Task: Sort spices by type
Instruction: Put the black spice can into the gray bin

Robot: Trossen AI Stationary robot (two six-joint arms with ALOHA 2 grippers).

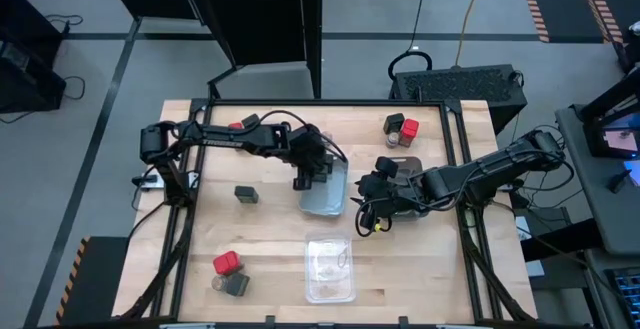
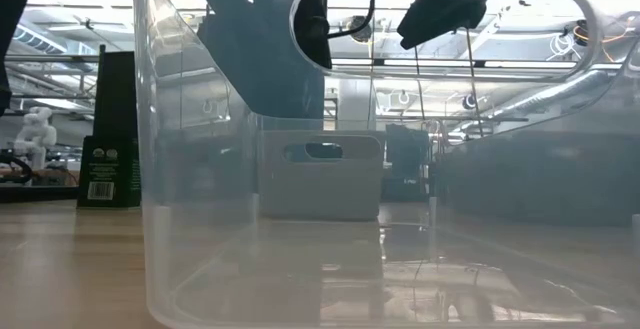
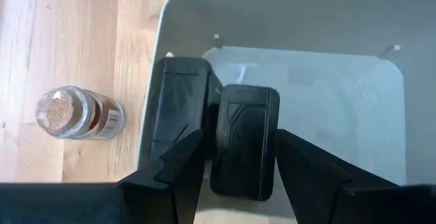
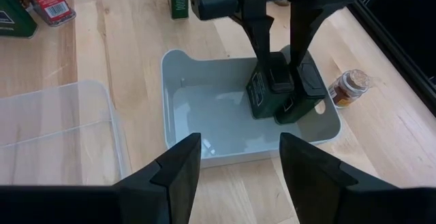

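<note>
A smoky grey tray (image 1: 326, 201) sits mid-table. Two dark grey spice blocks stand in its far end: one (image 3: 180, 108) against the wall, the other (image 3: 245, 139) beside it. My left gripper (image 3: 238, 157) reaches down into the tray, open, with one finger on each side of the second block (image 4: 274, 88), which stands on the tray floor. My right gripper (image 4: 238, 159) hovers open to the right of the tray with nothing between its fingers. A round jar with a tan top (image 3: 78, 113) stands on the table just outside the tray's far wall (image 4: 347, 88).
An empty clear tray (image 1: 330, 269) lies toward the near edge. A red and a dark block (image 1: 401, 127) stand at the far right, a dark block (image 1: 246, 194) left of the grey tray, and a red block with other spices (image 1: 229, 272) near left.
</note>
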